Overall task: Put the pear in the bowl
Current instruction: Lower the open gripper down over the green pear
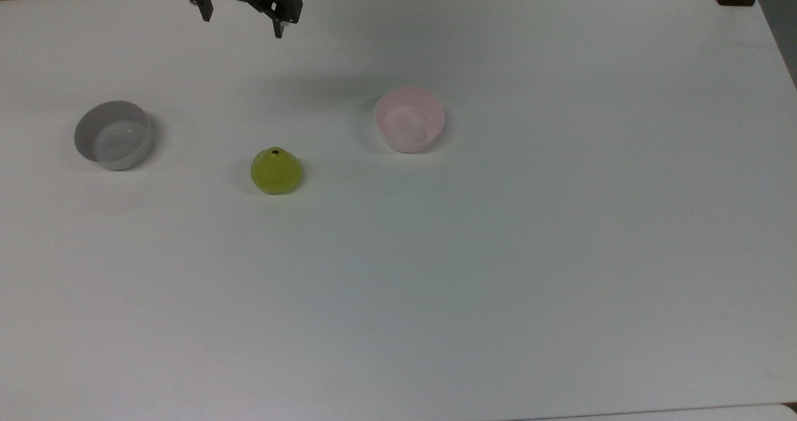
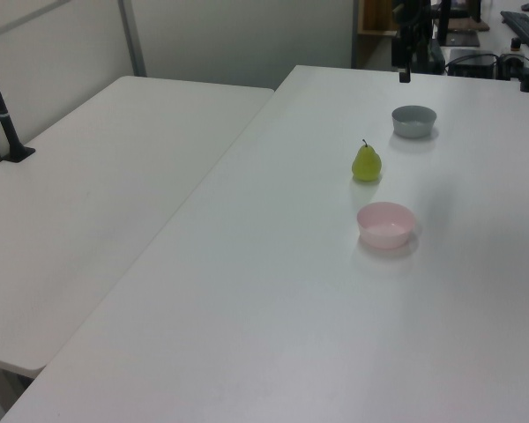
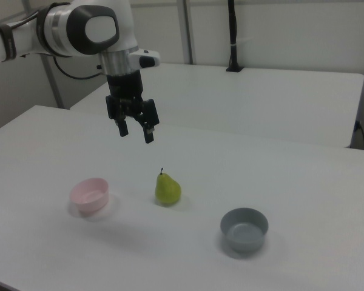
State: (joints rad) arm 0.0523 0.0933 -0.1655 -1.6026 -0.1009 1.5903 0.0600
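Pear [image 3: 168,189] upright between pink bowl [image 3: 90,195] and grey bowl [image 3: 244,228], seemingly unlabelled; gripper [image 3: 136,132] overhead, jaws apart, empty.

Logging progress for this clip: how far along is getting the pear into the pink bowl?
Nothing looks done yet. The small yellow-green pear stands upright on the white table, between the pale pink round plastic bowl and the grey straight-sided bowl, touching neither. The black two-finger gripper hangs open above the table, holding nothing. Reaching, grasping, carrying and releasing all remain.
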